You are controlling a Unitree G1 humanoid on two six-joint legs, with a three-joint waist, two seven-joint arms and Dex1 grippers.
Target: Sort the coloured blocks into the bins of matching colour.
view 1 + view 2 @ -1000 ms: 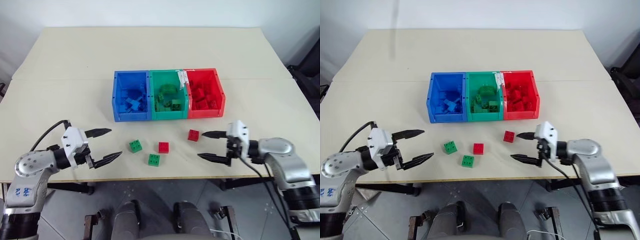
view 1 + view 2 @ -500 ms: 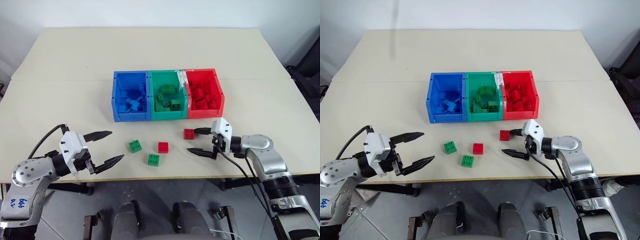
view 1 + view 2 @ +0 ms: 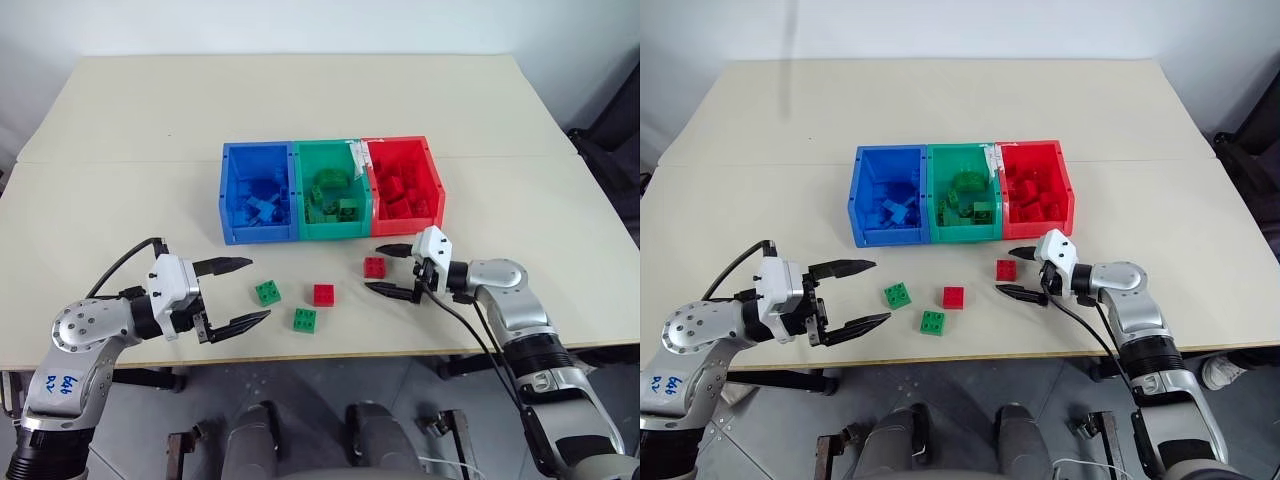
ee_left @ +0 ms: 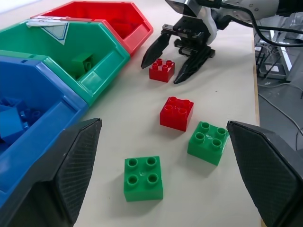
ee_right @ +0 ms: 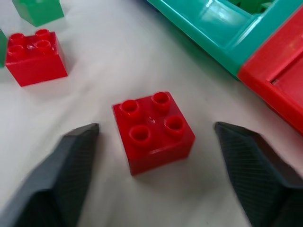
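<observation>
The pale surface (image 3: 120, 190) is seen carrying the three joined bins (image 3: 333, 190), blue, green and red, each holding blocks of its own colour, with four loose blocks lying in front of them. The left claw (image 3: 245, 292) is held wide apart beside the nearer green block (image 3: 268, 292), touching nothing. The right claw (image 3: 379, 269) is set with its fingers parted on either side of a red block (image 3: 374, 266) that rests in front of the red bin, not gripped, while another red block (image 3: 324, 294) and a second green block (image 3: 306, 319) lie between the two claws.

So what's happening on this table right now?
A humanoid robot is sorting small studded plastic blocks into three joined plastic bins, blue, green and red. Its right gripper is open around the red block nearest the red bin, fingers either side, not yet closed on it. The left gripper hovers open. Another red block and two green blocks lie loose on the table.
</observation>
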